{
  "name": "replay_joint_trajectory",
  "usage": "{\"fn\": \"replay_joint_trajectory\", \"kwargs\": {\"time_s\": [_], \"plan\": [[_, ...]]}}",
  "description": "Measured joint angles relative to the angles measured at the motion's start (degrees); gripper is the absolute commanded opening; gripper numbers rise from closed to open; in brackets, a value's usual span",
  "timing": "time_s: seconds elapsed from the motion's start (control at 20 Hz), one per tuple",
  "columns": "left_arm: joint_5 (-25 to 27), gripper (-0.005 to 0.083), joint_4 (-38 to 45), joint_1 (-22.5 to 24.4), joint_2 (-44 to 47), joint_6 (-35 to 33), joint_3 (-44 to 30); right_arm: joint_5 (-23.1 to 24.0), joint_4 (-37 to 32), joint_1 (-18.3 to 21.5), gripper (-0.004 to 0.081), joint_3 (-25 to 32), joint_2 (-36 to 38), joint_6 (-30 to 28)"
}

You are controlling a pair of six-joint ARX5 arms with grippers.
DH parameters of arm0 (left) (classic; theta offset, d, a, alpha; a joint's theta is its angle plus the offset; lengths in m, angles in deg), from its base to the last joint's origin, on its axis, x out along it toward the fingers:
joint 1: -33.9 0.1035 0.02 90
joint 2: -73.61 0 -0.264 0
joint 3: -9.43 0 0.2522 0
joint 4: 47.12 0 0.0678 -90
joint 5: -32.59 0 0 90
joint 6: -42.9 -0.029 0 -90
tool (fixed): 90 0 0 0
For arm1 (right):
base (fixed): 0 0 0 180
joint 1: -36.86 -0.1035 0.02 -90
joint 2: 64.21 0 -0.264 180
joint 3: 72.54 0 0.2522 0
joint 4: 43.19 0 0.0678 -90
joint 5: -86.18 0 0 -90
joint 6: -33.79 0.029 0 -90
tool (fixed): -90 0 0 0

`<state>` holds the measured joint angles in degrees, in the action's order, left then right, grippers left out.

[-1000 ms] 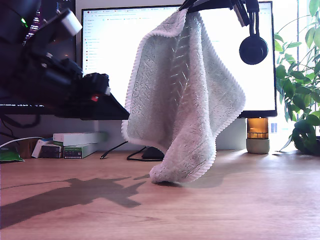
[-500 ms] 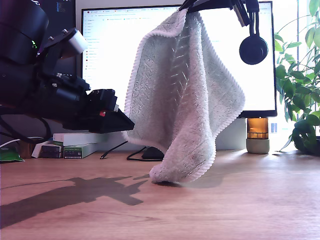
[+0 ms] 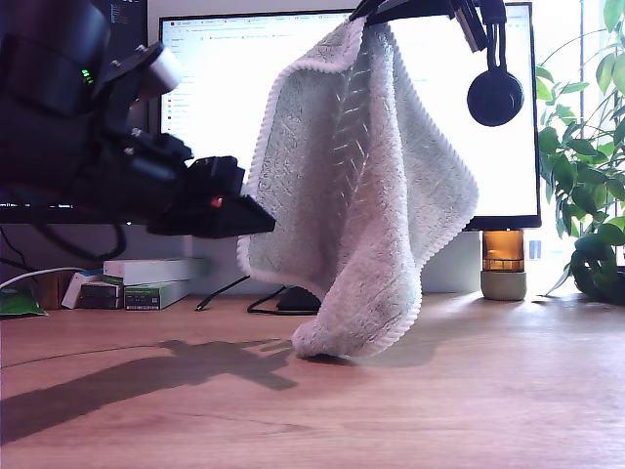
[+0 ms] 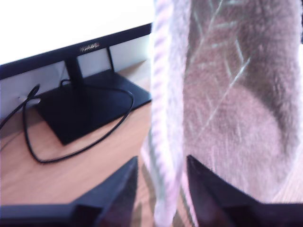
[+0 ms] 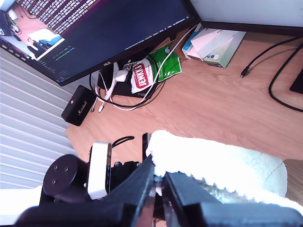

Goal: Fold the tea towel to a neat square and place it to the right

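Observation:
The tea towel (image 3: 361, 195) is a fluffy pale grey-green cloth with a whitish corded edge. It hangs in front of the monitor, and its lowest corner rests on the wooden desk (image 3: 469, 391). My second gripper (image 3: 369, 12) is at the top of the exterior view, shut on the towel's upper corner. The second wrist view shows the jaws of that gripper (image 5: 159, 172) pinching the towel (image 5: 213, 161). My first gripper (image 3: 264, 219) reaches in from the exterior view's left to the towel's side edge. In the first wrist view this gripper (image 4: 161, 161) is open, with the corded edge of the towel (image 4: 227, 94) between its fingers.
A lit monitor (image 3: 215, 88) stands behind the towel, its stand and cable (image 4: 90, 109) on the desk. Headphones (image 3: 494, 93) hang at its corner. A plant (image 3: 586, 195) and an amber jar (image 3: 503, 262) are at the exterior view's right. Boxes (image 3: 146, 281) are at its left.
My first arm has moved towards the exterior view's right, bringing its gripper up to the towel's side edge. The towel and my second gripper have stayed still.

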<state>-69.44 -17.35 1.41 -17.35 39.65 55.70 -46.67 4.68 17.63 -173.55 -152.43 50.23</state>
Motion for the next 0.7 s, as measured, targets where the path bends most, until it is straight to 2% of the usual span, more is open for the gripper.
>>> {"fn": "replay_joint_trajectory", "kwargs": {"time_s": [0.1,0.2,0.3,0.5,0.7], "plan": [[-2.0,0.0075,-3.1,0.4,-0.1,-0.1,0.7,0.0,0.0,0.0,-0.0011,0.0,0.0,0.0],[-3.3,0.0045,-6.0,0.8,-0.2,-0.7,0.8,0.0,0.0,0.0,-0.0011,0.0,0.0,0.0],[-3.7,-0.0026,-9.1,0.9,-0.3,-2.2,0.8,0.0,0.0,0.0,-0.0011,0.0,0.0,0.0],[-3.5,-0.0024,-12.8,1.7,-0.2,-2.7,0.9,0.0,0.2,0.0,-0.0011,0.0,0.0,0.0],[1.9,-0.0024,-22.9,3.8,4.7,-5.0,3.5,0.0,0.5,0.1,-0.0011,0.0,0.0,0.0]]}}
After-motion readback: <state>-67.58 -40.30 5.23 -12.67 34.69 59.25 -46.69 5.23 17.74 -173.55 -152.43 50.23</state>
